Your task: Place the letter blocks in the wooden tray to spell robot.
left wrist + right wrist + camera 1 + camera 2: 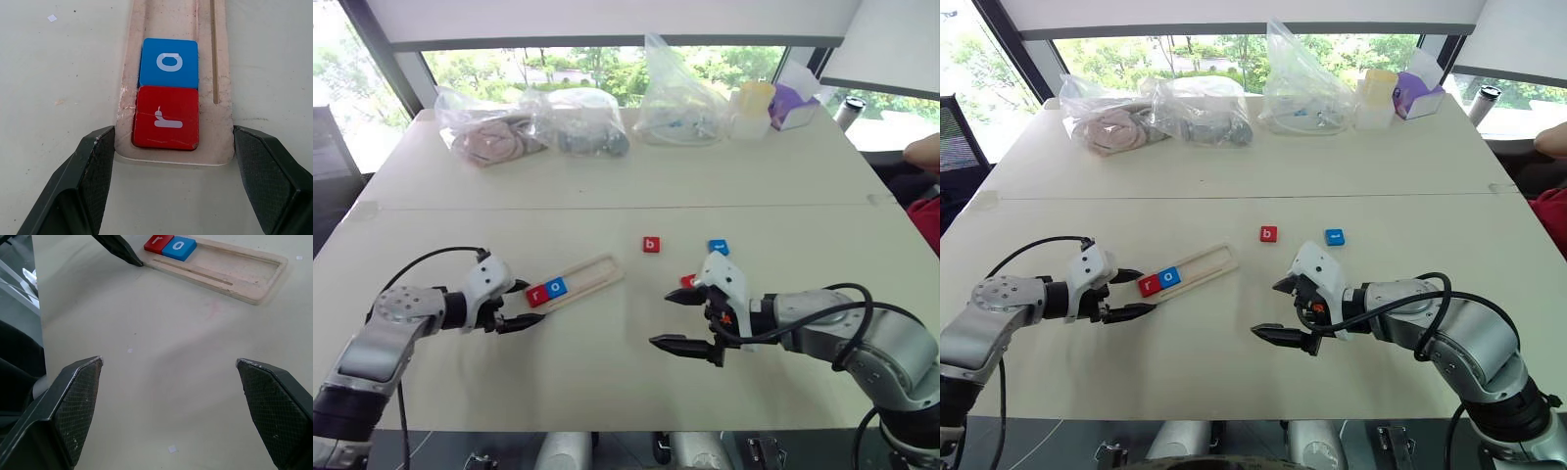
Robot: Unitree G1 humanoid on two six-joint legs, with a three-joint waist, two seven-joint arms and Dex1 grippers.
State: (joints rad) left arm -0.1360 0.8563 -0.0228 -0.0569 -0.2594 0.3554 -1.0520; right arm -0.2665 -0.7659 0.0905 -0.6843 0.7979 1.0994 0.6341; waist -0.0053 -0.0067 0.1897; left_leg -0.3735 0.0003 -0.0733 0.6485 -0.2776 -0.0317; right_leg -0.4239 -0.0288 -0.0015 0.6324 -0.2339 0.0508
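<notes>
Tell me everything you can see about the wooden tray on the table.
The wooden tray is a narrow, shallow rectangle of pale wood with a thin raised rim and rounded corners. It lies flat and diagonal on the white table. A red block with r and a blue block with o sit touching at its near end; the rest is bare. The left hand has a finger on each side of that end, gripping it.

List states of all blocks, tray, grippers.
r block: in tray, end slot.
blue o block: in tray, beside r.
b block: loose on table.
blue block: loose on table.
red block: loose, partly behind right gripper.
wooden tray: two blocks in.
left gripper: closed on tray end.
right gripper: open, empty.
</notes>
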